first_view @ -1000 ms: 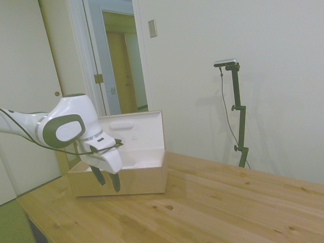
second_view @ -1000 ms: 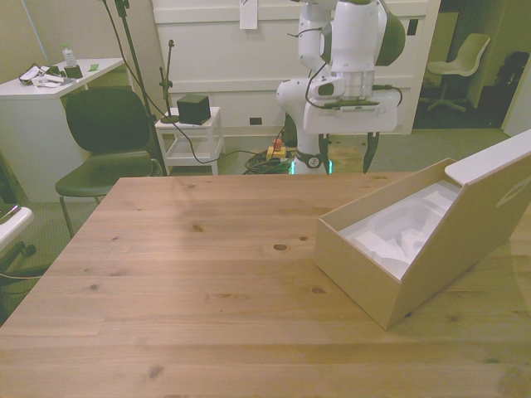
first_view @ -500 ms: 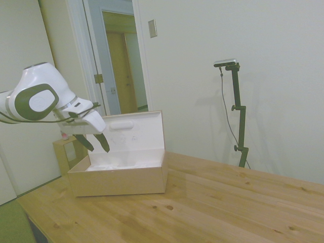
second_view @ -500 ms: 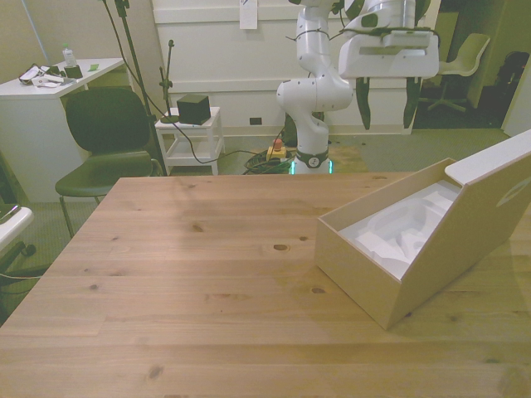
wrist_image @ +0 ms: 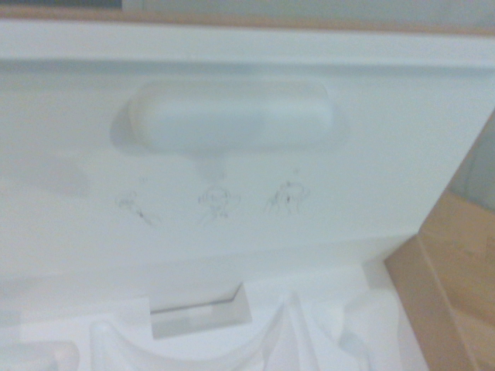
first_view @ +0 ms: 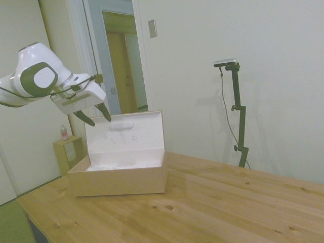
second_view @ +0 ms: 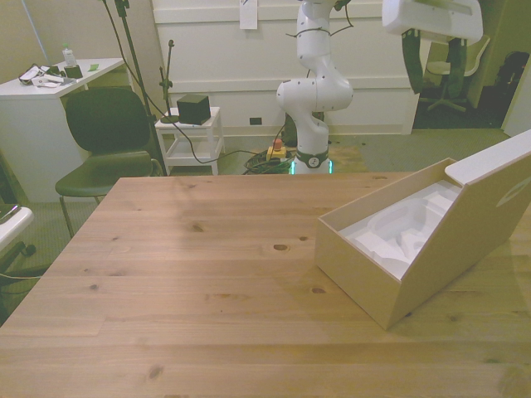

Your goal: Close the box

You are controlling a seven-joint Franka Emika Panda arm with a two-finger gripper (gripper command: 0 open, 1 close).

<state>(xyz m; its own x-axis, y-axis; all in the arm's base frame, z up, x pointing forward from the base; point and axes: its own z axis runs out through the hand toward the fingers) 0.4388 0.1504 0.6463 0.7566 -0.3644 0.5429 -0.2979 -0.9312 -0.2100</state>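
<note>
The box (first_view: 119, 169) is placed on the wooden desk (first_view: 212, 207), near the far left corner of the desk as seen in the side view; in the front view the box (second_view: 406, 249) is found near the desk's edge on the front view's right. The box is tan outside and white inside, and it is open. The lid (first_view: 125, 132) is raised almost upright behind the body of the box, and its white inner face is turned to the side camera. A raised oblong moulding (first_view: 121, 124) is seen near the upper edge of the lid. In the wrist view the same moulding (wrist_image: 228, 116) is shown from close by, with three faint small marks under it, and below them a shaped white insert (wrist_image: 232, 332) is seen inside the box. The gripper (first_view: 93, 115) is held in the air above the box, beside the upper edge of the lid and a little to the arm's side of it, and nothing is touched by it. Its two dark fingers are pointed downward at a slant and are spread wide apart, with nothing between them. In the front view the gripper (second_view: 433, 62) is cut partly by the top edge of the picture, and the same wide gap is seen there.
</note>
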